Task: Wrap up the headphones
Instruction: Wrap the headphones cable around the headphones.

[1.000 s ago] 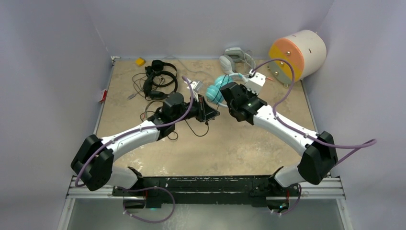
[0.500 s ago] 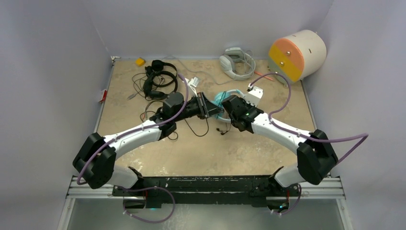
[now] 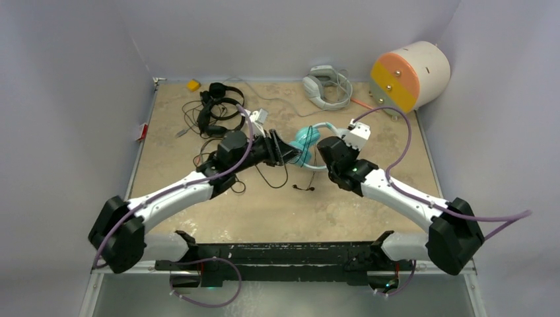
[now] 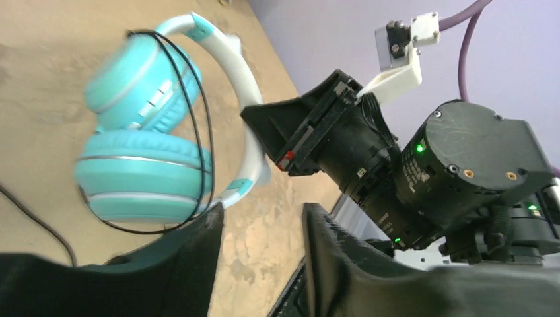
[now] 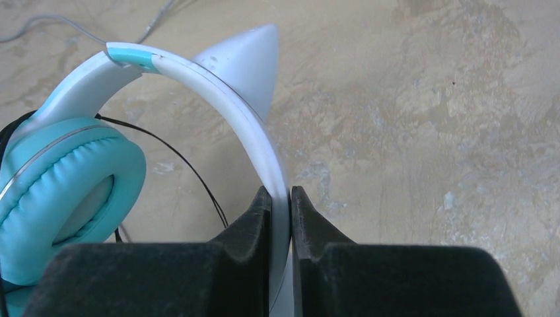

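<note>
Taking the cat-ear headphones (image 3: 305, 140) as centre: my right jaws pinch their band from the right, my left jaws stand just left. The slim headphones (image 3: 221, 105) lie behind-left, the drum (image 3: 409, 76) behind-right.

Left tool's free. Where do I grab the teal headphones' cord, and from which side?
Probably the black cord where it bows clear of the teal ear cups, not at the white band, which the right tool clamps. Bring the open left tool in from the cup side, jaws straddling the strand; the gap there lets it pinch cord alone.
</note>
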Tool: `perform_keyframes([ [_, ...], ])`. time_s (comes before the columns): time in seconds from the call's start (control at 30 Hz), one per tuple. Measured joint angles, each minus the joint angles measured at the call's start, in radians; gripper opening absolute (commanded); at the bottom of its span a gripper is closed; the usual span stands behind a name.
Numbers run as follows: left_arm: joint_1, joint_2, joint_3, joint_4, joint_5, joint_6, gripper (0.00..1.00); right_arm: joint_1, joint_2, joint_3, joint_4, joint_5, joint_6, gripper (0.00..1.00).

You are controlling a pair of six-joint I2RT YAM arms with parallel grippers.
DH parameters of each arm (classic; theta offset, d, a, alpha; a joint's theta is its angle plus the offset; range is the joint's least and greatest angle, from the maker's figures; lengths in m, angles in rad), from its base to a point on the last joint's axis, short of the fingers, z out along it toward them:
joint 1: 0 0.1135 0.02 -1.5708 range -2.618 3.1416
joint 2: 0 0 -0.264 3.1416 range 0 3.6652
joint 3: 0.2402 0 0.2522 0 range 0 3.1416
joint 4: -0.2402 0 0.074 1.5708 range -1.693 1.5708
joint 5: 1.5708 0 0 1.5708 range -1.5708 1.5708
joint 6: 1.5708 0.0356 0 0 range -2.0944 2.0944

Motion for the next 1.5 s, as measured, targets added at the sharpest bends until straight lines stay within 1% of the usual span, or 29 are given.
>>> perform_keyframes([
  [0.1,0.000,-0.107,-0.001,-0.093,-0.061,0.088,0.64,0.000,-0.051,-0.041,0.068,-0.019,-0.061,0.00],
  [0.23,0.000,-0.203,0.016,-0.221,-0.128,0.189,0.67,0.000,-0.092,-0.071,0.156,-0.051,-0.133,0.00],
  [0.37,0.000,-0.141,0.113,-0.369,-0.156,0.268,0.70,0.000,-0.114,-0.092,0.237,-0.093,-0.193,0.00],
  [0.43,0.000,-0.097,0.153,-0.424,-0.163,0.296,0.73,0.000,-0.124,-0.103,0.264,-0.110,-0.216,0.00],
  [0.5,0.000,-0.073,0.174,-0.468,-0.166,0.321,0.76,0.000,-0.132,-0.111,0.281,-0.130,-0.235,0.00],
  [0.6,0.000,-0.082,0.173,-0.494,-0.161,0.341,0.76,0.000,-0.141,-0.113,0.293,-0.151,-0.246,0.00],
  [0.67,0.000,-0.122,0.137,-0.463,-0.158,0.344,0.76,0.000,-0.149,-0.113,0.296,-0.159,-0.248,0.00],
  [0.8,0.000,-0.292,-0.024,-0.384,-0.156,0.349,0.76,0.000,-0.177,-0.111,0.282,-0.172,-0.240,0.00],
  [0.9,0.000,-0.412,-0.143,-0.316,-0.138,0.350,0.76,0.000,-0.190,-0.078,0.219,-0.171,-0.235,0.00],
  [0.97,0.000,-0.454,-0.208,-0.260,-0.117,0.351,0.76,0.000,-0.194,-0.041,0.176,-0.170,-0.230,0.00],
  [1.0,0.000,-0.465,-0.251,-0.219,-0.105,0.355,0.76,0.000,-0.197,-0.024,0.159,-0.170,-0.228,0.00],
  [1.2,0.000,-0.432,-0.358,-0.084,-0.071,0.381,0.76,0.000,-0.223,0.119,0.041,-0.171,-0.210,0.00],
  [1.33,0.000,-0.425,-0.388,0.002,-0.063,0.413,0.77,0.000,-0.223,0.212,-0.018,-0.175,-0.208,0.00],
  [1.5,-0.001,-0.424,-0.395,0.099,-0.068,0.470,0.80,0.000,-0.222,0.311,-0.047,-0.185,-0.240,0.00],
])
